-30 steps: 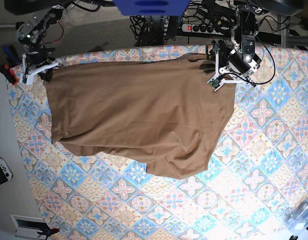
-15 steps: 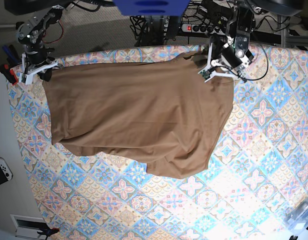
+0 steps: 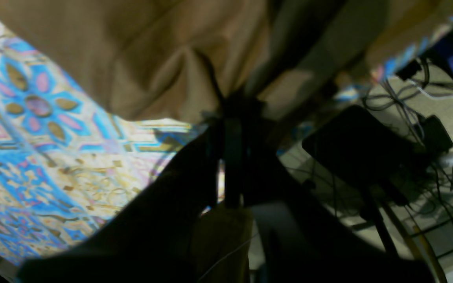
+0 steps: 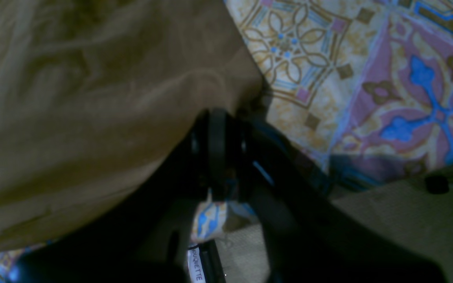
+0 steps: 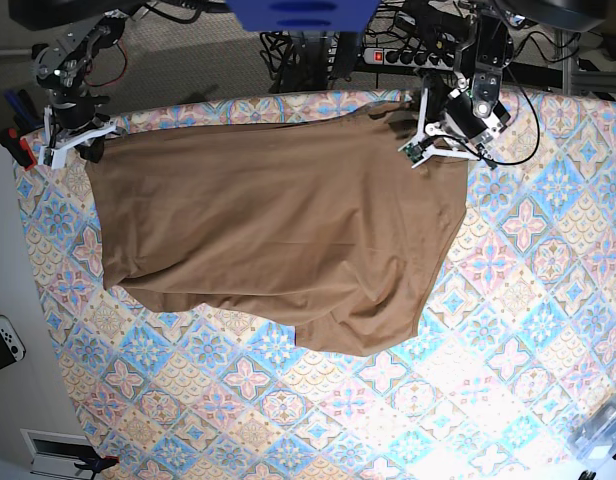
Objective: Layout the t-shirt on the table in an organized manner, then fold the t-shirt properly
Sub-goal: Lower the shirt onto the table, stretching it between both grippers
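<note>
I see my left gripper (image 5: 420,140) and right gripper (image 5: 73,140) both clamped on the t-shirt (image 5: 268,240), which spreads nearward across the table (image 5: 528,300) between them.

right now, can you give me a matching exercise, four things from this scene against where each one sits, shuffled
Things:
1. t-shirt
2. left tool
3. right tool
4. power strip

Places (base view):
A. on the floor beyond the table's far edge
B. clamped on the shirt's upper right corner
C. spread over the table's upper left part
D. clamped on the shirt's upper left corner

Pairs: 1-C, 2-B, 3-D, 4-A
</note>
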Available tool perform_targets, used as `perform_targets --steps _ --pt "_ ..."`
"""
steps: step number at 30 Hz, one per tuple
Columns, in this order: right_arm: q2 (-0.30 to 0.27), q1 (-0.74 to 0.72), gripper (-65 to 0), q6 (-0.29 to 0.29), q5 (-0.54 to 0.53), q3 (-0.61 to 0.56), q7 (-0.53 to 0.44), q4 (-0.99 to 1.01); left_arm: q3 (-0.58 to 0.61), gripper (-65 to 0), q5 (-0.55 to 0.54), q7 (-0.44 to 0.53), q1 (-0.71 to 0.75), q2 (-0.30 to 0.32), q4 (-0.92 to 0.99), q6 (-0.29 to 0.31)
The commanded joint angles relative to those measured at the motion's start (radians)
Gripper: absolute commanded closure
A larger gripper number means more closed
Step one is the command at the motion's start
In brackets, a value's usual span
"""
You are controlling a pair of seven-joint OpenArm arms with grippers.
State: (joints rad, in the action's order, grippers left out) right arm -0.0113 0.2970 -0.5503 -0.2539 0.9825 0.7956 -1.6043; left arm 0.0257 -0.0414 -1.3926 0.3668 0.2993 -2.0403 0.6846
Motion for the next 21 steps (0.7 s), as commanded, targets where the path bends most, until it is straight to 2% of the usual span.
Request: perform_targets --steps 1,12,16,18,21 --pt "-0.014 -0.002 0.0 -0.001 -0.012 0.002 -0.023 -0.018 -0.002 0.0 0.004 -0.004 -0.007 0.002 -0.021 -0.004" --pt "-0.014 -0.003 0.0 -0.001 -0.011 0.0 -0.021 -0.018 -0.005 0.0 0.007 -0.004 -0.032 -0.024 -0.021 -0.004" --pt "-0.014 -0.002 0.0 -0.001 -0.011 -0.063 -0.021 -0.02 -0.037 0.0 -0.001 -0.004 -0.033 -0.035 -0.029 -0.006" --pt "-0.014 -0.002 0.0 -0.001 -0.011 -0.095 -0.021 -0.02 -0.085 -8.5 -0.001 -0.004 -0.033 -0.068 -0.063 -0.003" --pt "-0.014 0.001 -8.2 -0.001 -0.011 -0.121 -0.025 -0.021 -0.108 -18.8 -0.002 -0.004 -0.038 -0.078 -0.073 -0.003"
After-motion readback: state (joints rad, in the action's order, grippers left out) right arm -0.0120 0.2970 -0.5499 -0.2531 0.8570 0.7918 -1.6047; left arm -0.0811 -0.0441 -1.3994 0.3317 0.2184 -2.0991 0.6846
